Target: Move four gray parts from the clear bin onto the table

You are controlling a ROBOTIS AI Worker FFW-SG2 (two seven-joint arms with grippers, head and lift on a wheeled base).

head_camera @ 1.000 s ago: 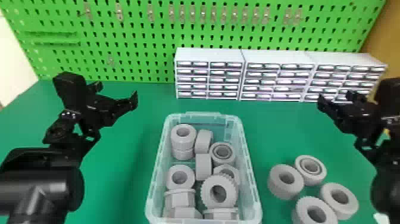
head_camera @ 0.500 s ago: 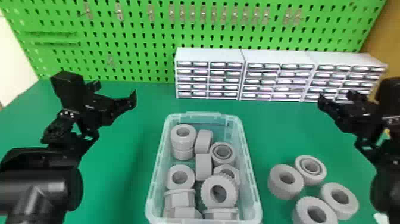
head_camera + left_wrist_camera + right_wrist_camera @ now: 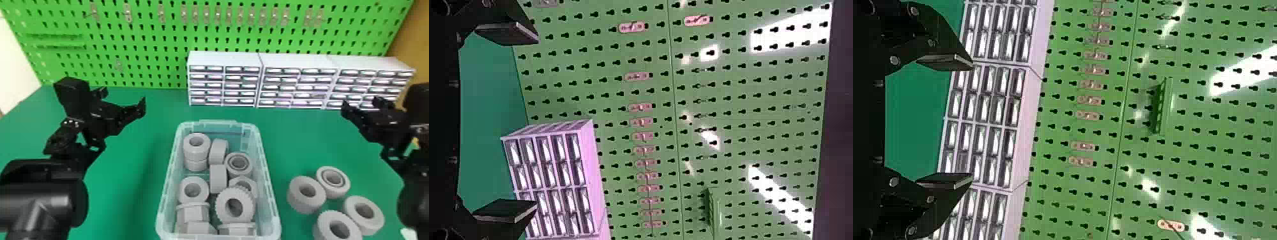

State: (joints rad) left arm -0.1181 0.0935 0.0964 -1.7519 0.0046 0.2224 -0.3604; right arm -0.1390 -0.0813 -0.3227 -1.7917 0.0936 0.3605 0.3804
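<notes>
Over the left side of the table (image 3: 121, 191), the left gripper (image 3: 124, 96) is positioned with its jaws wide apart. Over the right side, the right gripper (image 3: 360, 103) is positioned with its jaws partly open. The clear bin (image 3: 218, 123) is located between the two grippers, nearer the robot, and its parts are well apart from both sets of jaws. To the right of the bin, four gray parts (image 3: 301, 204) are placed on the table, well apart from the left jaws and on the robot's side of the right jaws.

In the bin, eleven parts can be counted, several of them partly covered by others. Among these, one toothed gear (image 3: 248, 207) is tilted toward the robot, and two round parts are stacked at the far left corner. Hexagonal shapes are seen at the near end.

The four parts on the table are thick, matte rings, laid with their holes facing up. On the far one, a raised inner ring (image 3: 333, 169) is visible.

Behind the table area, three drawer units (image 3: 225, 59) are lined up before one green pegboard (image 3: 143, 67).
</notes>
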